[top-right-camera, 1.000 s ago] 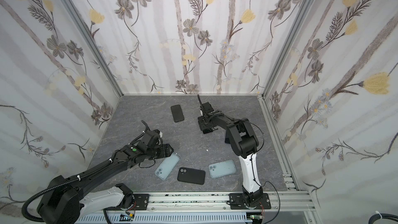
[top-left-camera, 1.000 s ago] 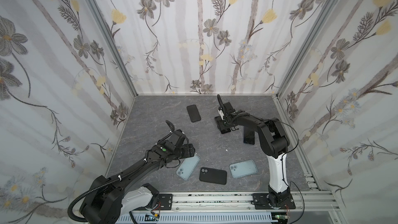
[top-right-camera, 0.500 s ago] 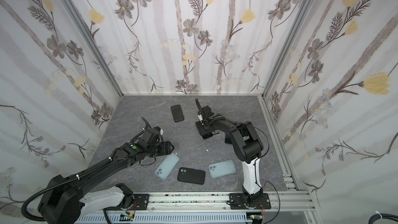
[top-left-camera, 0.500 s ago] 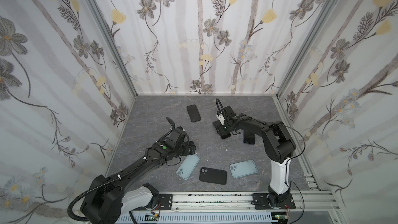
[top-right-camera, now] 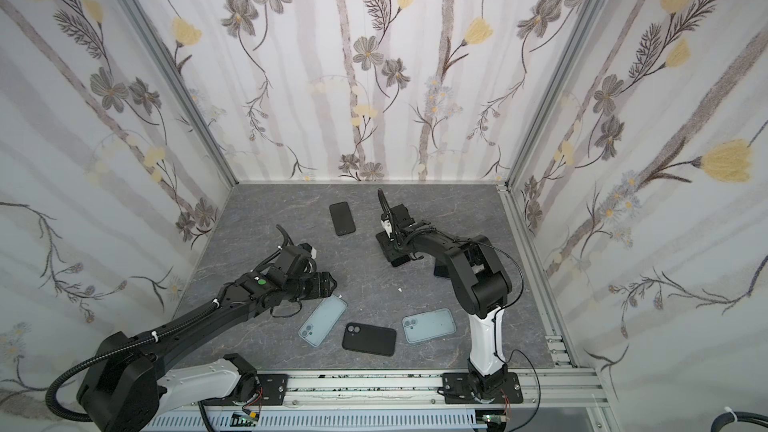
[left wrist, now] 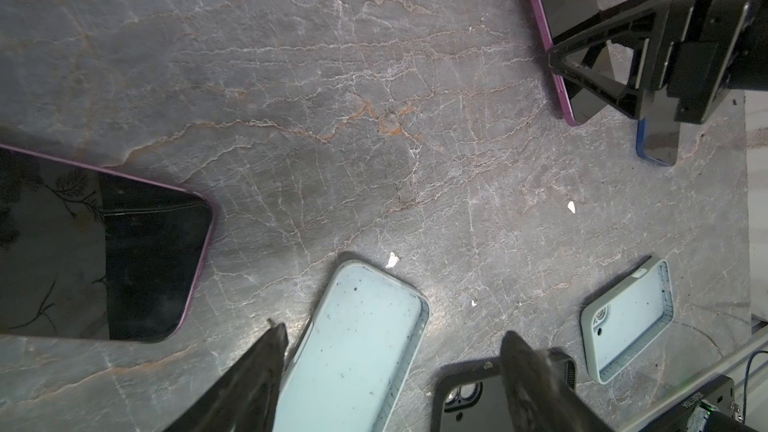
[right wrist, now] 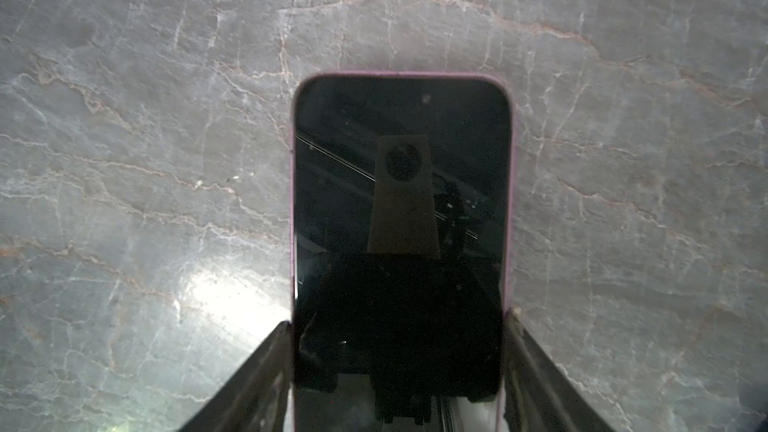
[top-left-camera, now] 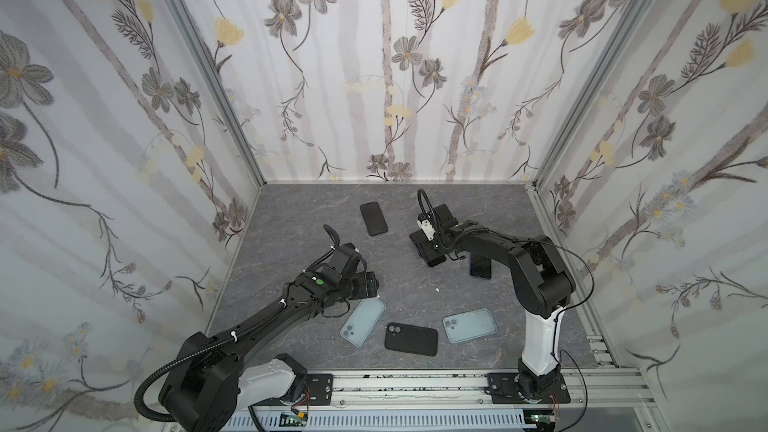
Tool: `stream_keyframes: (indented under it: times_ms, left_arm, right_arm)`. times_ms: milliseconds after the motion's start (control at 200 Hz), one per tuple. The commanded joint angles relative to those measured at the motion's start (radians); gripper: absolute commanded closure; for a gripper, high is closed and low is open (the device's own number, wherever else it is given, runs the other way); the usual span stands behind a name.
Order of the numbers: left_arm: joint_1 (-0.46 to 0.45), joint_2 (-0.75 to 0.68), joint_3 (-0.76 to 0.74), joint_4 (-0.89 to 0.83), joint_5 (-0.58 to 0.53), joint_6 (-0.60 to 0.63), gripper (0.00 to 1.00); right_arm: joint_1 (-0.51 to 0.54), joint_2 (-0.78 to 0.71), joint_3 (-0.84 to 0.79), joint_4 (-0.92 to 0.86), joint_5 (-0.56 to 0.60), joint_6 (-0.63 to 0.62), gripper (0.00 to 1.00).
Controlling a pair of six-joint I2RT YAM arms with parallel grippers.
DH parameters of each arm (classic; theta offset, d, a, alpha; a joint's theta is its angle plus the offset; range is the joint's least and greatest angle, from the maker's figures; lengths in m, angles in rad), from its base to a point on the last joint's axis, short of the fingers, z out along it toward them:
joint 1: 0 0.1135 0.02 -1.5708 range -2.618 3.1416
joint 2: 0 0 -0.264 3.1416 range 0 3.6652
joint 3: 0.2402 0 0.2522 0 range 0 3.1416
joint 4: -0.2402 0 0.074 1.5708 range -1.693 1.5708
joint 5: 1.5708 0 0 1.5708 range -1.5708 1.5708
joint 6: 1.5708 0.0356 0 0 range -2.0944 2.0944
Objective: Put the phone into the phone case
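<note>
Pink-rimmed glossy phone (right wrist: 399, 201) is clamped by its long edges in the right gripper (right wrist: 399, 320), over the veined grey stone table (right wrist: 124, 118). Left gripper (left wrist: 392, 331) gapes wide above the rounded pale-blue case (left wrist: 357, 347), with bare stone beyond it.

The phone (right wrist: 401, 160) — dark screen up, pink-purple rim — sits between the fingers of the right gripper (right wrist: 401, 317), its long edges touching both. The phone case (left wrist: 357, 347) — pale blue, hollow side up — lies flat beneath the left gripper (left wrist: 395, 331), whose fingers are spread.

Table (top-left-camera: 407, 284) centre is found bare; the front strip is blocked by a blue case (top-left-camera: 363, 322), a black case (top-left-camera: 410, 339), a second blue case (top-left-camera: 470, 324).
</note>
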Motion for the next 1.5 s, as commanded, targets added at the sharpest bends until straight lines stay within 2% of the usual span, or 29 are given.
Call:
stream_keyframes:
  times_ms: [0, 440, 629, 794, 1069, 1314, 1494]
  left_arm:
    - [0.000, -0.007, -0.005, 0.009, -0.021, 0.007, 0.19]
    - [0.000, -0.006, 0.007, 0.066, 0.064, -0.059, 0.21]
    - [0.006, 0.007, 0.087, 0.083, 0.074, -0.017, 0.21]
    - [0.070, 0.031, 0.209, 0.065, 0.109, 0.055, 0.26]
    - [0.219, 0.132, 0.357, 0.080, 0.295, 0.113, 0.31]
    - [0.225, 0.153, 0.364, 0.108, 0.422, 0.109, 0.33]
    - [0.225, 0.154, 0.353, 0.104, 0.457, 0.108, 0.38]
  right_arm:
    - [0.005, -0.016, -0.001, 0.034, -0.003, -0.021, 0.45]
    - [0.032, -0.083, -0.015, 0.058, 0.014, -0.056, 0.46]
    - [0.043, -0.140, -0.042, 0.082, -0.039, -0.104, 0.46]
    - [0.072, -0.219, -0.089, 0.130, -0.093, -0.151, 0.46]
    - [0.123, -0.355, -0.175, 0.215, -0.212, -0.224, 0.47]
    - [0.169, -0.431, -0.195, 0.204, -0.256, -0.290, 0.48]
    - [0.191, -0.464, -0.212, 0.226, -0.309, -0.308, 0.48]
